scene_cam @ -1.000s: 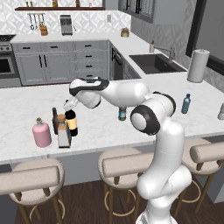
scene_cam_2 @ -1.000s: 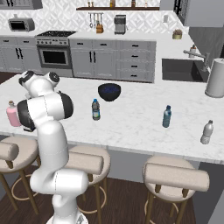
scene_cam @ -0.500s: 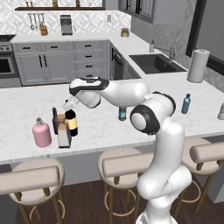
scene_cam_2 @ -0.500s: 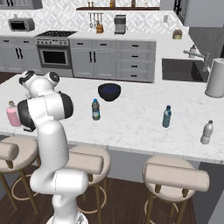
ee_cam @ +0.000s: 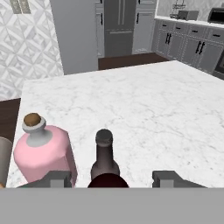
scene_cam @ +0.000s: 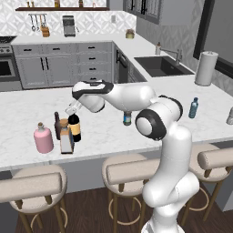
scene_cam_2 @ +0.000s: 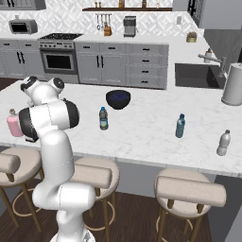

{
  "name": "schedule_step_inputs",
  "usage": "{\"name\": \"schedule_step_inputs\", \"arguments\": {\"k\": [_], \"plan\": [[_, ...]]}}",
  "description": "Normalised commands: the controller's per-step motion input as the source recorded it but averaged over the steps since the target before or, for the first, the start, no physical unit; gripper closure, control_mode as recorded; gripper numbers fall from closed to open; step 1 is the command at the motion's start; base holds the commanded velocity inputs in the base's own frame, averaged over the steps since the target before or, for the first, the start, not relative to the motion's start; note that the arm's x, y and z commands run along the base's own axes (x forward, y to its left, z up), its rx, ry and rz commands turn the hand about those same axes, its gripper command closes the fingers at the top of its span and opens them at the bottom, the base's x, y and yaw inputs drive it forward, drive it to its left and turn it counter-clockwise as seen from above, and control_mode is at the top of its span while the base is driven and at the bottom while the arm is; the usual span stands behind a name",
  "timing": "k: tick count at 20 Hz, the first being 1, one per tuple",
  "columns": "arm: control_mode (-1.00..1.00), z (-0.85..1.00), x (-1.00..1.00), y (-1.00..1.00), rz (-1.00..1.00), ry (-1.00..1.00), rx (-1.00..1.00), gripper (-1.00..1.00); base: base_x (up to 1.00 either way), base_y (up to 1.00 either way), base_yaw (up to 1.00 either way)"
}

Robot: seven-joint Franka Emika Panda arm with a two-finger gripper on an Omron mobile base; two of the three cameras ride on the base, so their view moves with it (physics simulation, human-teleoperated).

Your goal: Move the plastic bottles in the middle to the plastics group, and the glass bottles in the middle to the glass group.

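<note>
1. Right at the counter (scene_cam: 27, 102) front edge on the left: the squarish pale bottle (scene_cam: 66, 139) with its tan cork stands upright, nearest the stools (scene_cam: 32, 187).
2. Just beside it, to the left, the squat pink bottle (scene_cam: 43, 139) stands upright; the hand view catches it too, pink body and tan stopper at the lower left.
3. Just behind the pale bottle stands the dark wine bottle (scene_cam: 74, 128) with the orange-yellow label, and at its left the slim dark brown bottle (scene_cam: 58, 124). All four crowd into one tight cluster; whether they touch, I can't tell.
4. The pincer (scene_cam: 73, 108) hangs right over the wine bottle's top. In the hand view its two finger tips (ee_cam: 57, 179) stand apart with a rounded dark top between them and daylight on either side: jaws parted, gripping nothing. The brown bottle's neck rises just past that gap.
5. Farther along, mid-counter, a small blue-capped bottle (scene_cam_2: 103, 118) with a label stands alone, well apart from the cluster.
6. Behind it, a dark bowl (scene_cam_2: 118, 99) sits on the counter.
7. Out to the right, the small see-through blue water bottle (scene_cam_2: 180, 125) stands upright, and a pale grey bottle (scene_cam_2: 223, 142) stands near the counter's right end.
8. Beyond them, a paper towel roll (scene_cam_2: 233, 84) stands by the sink (scene_cam_2: 196, 75).
</note>
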Motion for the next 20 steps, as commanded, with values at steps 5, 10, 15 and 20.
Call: {"name": "schedule_step_inputs", "arguments": {"k": [5, 10, 15, 20], "plan": [[-1.00, 0.00, -0.04, 0.00, 0.00, -0.01, 0.00, -1.00, 0.00, 0.00, 0.00], [-1.00, 0.11, -0.28, -0.26, -0.05, -0.05, 0.00, -1.00, 0.00, 0.00, 0.00], [-1.00, 0.18, -0.10, -0.59, -0.16, 0.00, 0.00, -1.00, 0.00, 0.00, 0.00], [-1.00, 0.14, -0.04, -0.61, -0.22, 0.00, 0.00, -1.00, 0.00, 0.00, 0.00]]}}
